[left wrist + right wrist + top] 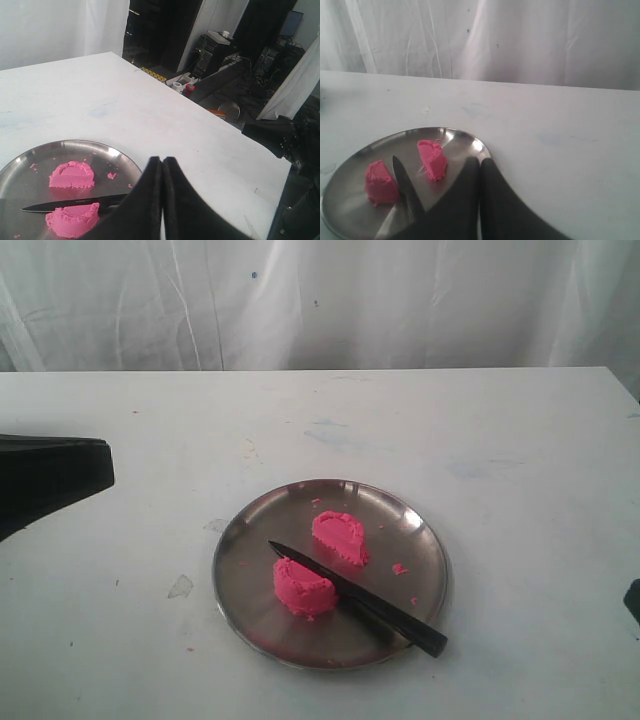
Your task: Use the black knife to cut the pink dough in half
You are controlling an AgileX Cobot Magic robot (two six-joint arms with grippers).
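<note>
The pink dough lies in two half-domes on the round steel plate (240, 540): one half (340, 537) farther back, the other (303, 587) nearer the front. Between them lies the black knife (360, 597), flat on the plate, its tip at the left and its handle over the front right rim. Nothing holds it. My left gripper (162, 161) is shut and empty, off the plate's side, with both halves (72, 175) (72, 219) and the knife (65, 204) in its view. My right gripper (480, 161) is shut and empty above the table, well away from the plate.
Small pink crumbs (399, 568) dot the plate. A white curtain (320, 300) hangs behind the white table (500, 440). The left arm's black body (50, 480) juts in at the left edge. Beyond the table's edge (220, 112) stands dark equipment.
</note>
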